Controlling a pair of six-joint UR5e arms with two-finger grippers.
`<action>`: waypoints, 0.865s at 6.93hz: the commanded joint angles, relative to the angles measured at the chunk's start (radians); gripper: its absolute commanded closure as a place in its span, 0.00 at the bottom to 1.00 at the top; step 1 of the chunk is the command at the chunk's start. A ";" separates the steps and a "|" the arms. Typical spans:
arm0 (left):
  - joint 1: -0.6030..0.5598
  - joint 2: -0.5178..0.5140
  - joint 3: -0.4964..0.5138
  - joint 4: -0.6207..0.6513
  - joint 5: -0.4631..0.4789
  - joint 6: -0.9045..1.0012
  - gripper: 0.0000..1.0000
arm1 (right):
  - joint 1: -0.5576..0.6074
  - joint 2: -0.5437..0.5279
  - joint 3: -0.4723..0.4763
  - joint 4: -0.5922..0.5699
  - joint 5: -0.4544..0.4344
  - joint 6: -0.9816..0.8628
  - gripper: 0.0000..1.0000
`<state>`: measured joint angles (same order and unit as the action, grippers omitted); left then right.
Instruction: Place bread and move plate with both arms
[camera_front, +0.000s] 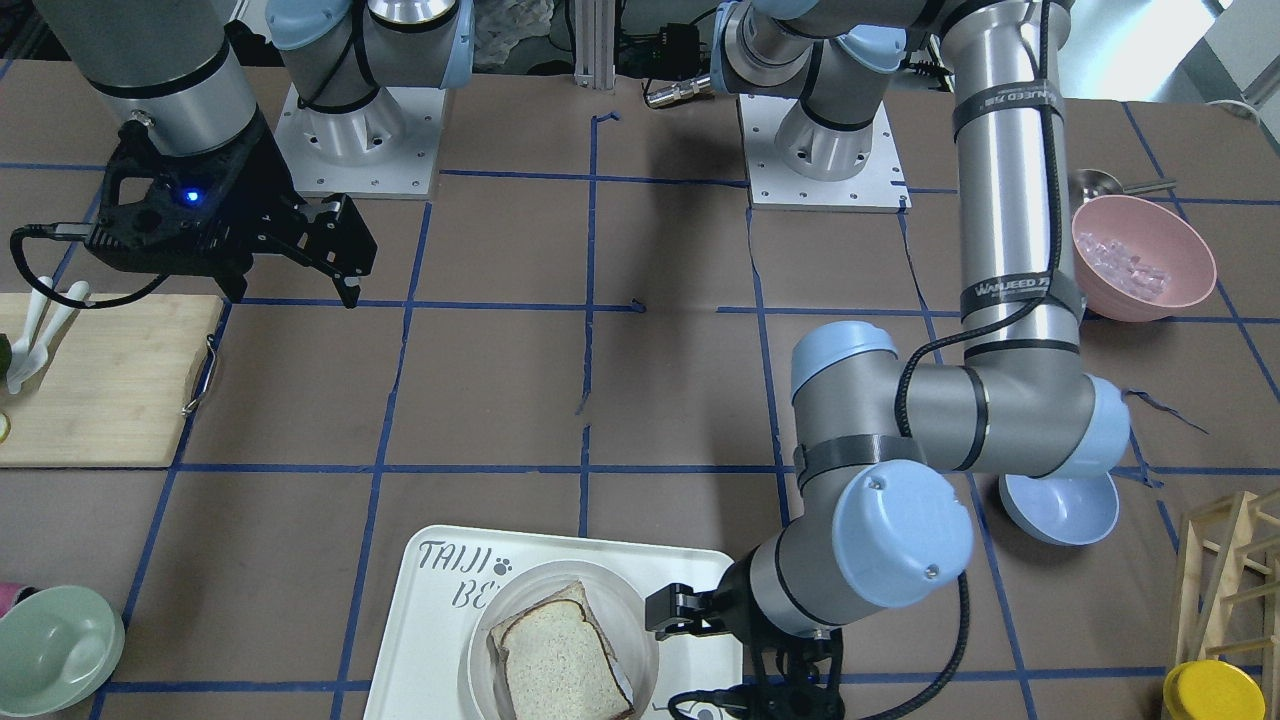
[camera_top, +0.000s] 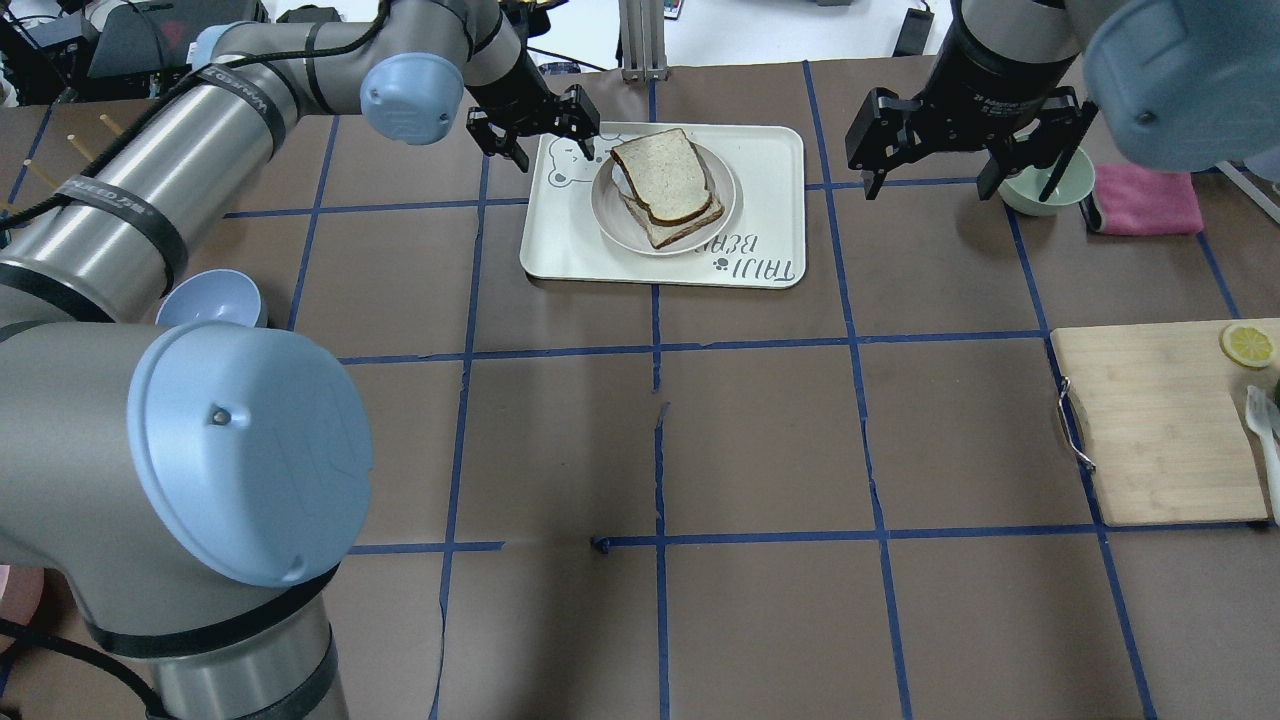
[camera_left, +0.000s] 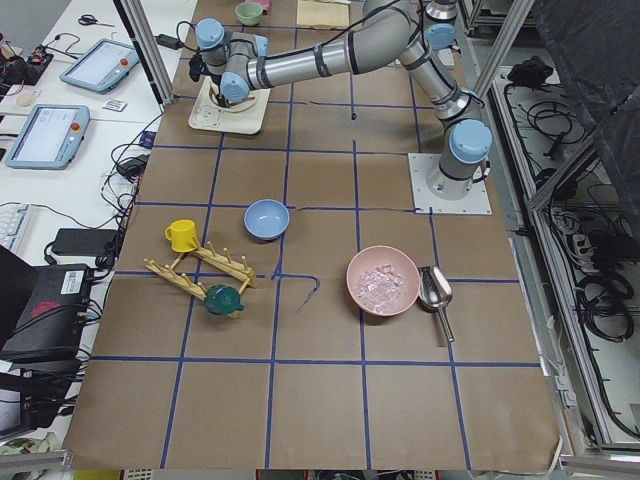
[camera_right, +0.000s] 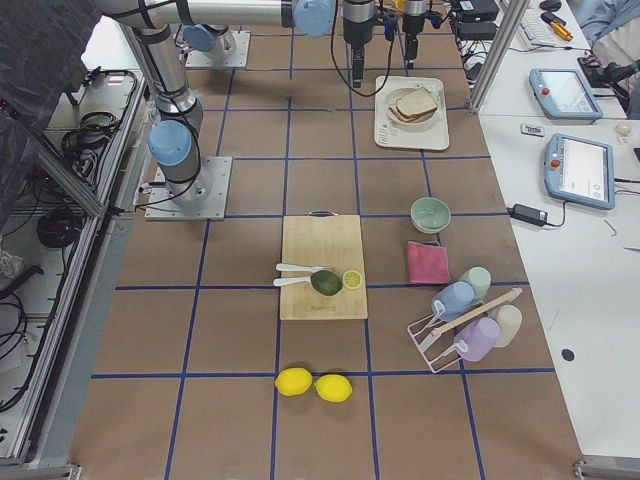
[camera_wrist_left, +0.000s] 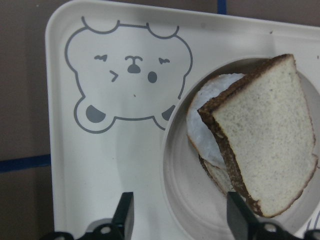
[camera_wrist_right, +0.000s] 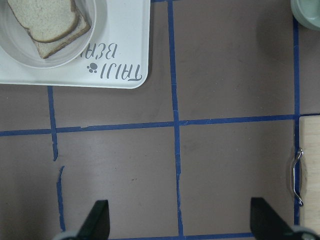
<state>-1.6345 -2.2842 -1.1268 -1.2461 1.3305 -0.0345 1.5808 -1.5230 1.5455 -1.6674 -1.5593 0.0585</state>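
- small blue bowl (camera_top: 210, 298) is way over at the counter's (camera_top: 760, 440) 9 o'clock edge, partly tucked behind the left arm
- left pincer (camera_wrist_left: 181, 217) has its jaws spread fairly wide with nothing in them. It hangs at about 10 o'clock of the plate (camera_top: 603, 215), with one finger over the tray and the other over the plate's rim, right beside the bread
- the white "TAIJI BEAR" tray (camera_top: 760, 160) sits at the counter's 12 o'clock, and the plate lies in its middle
- bread (camera_top: 662, 175) lies flat on the plate, on top of a second slice, dark crust showing. The wrist view shows something white between the two slices
- right pincer (camera_wrist_right: 181, 222) is at the tray's 3 o'clock, well apart from it. Its jaws are wide open and empty, up above the bare counter
- pale green bowl (camera_top: 1075, 185) is just at 3 o'clock of that pincer, and a pink cloth (camera_top: 1145, 200) lies right beside the bowl on its 3 o'clock side
- wooden cutting board (camera_top: 1160, 430) is down at the counter's 4 o'clock, with a lemon slice (camera_top: 1247, 345) near the middle of its far edge
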 joint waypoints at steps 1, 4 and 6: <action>0.041 0.128 -0.002 -0.184 0.148 0.002 0.00 | -0.001 0.001 0.001 0.002 -0.001 0.000 0.00; 0.076 0.297 -0.065 -0.286 0.235 0.008 0.00 | 0.004 -0.002 -0.008 0.002 0.001 -0.002 0.00; 0.097 0.427 -0.211 -0.297 0.233 0.030 0.00 | 0.010 -0.002 -0.007 0.000 0.002 0.007 0.00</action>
<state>-1.5507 -1.9378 -1.2510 -1.5410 1.5628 -0.0196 1.5883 -1.5247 1.5397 -1.6661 -1.5584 0.0590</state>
